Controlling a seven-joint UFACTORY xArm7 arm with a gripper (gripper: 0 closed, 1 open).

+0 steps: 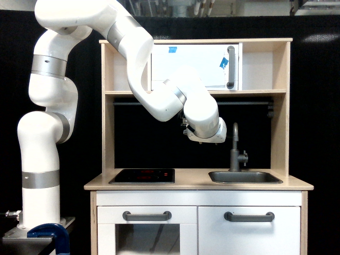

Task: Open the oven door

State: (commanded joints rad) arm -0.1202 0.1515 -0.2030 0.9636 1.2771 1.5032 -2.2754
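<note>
The white arm (53, 133) rises from its base at the exterior view's left, folds over at the top and slopes down toward the exterior view's right. Its grey-banded forearm (164, 98) ends in a rounded wrist (204, 119) angled downward. The gripper (204, 139) is mostly hidden beneath the wrist; whether its fingers are apart cannot be told.

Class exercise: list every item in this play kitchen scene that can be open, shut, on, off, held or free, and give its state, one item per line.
microwave door: shut, vertical handle untouched
claw: below the shelf, apart from the door; open or shut cannot be told
door with glass window: shut
plain lower door: shut
faucet: no water seen running
sink: contents not visible
</note>
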